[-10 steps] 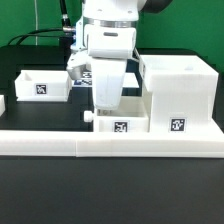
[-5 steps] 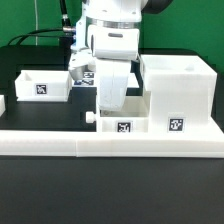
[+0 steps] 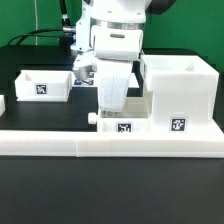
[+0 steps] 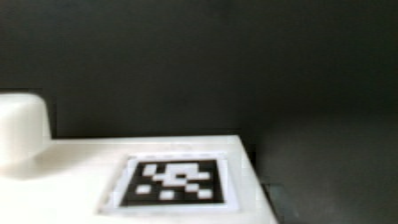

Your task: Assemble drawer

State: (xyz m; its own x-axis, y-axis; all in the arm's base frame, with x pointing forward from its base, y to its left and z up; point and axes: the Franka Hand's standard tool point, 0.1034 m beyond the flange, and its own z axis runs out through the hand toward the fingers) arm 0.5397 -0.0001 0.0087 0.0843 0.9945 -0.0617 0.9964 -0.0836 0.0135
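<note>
A small white drawer box (image 3: 138, 126) with a marker tag and a round knob (image 3: 93, 117) stands at the table's middle, just to the exterior view's left of the tall open drawer housing (image 3: 185, 90). My gripper (image 3: 112, 110) reaches straight down onto this box from above. Its fingertips are hidden behind the box wall, and the box moves with it. The wrist view shows the box's white face (image 4: 89, 160), its tag (image 4: 175, 182) and the knob (image 4: 18, 130) very close and blurred. No fingers show there.
A second small drawer box (image 3: 40, 85) sits at the exterior view's left. A long white rail (image 3: 110, 146) runs across the front. Tagged parts lie behind the arm (image 3: 84, 72). Black cables hang at the back left.
The gripper and the small drawer box have shifted slightly toward the exterior view's right, nearer the housing. Nothing else moved.
</note>
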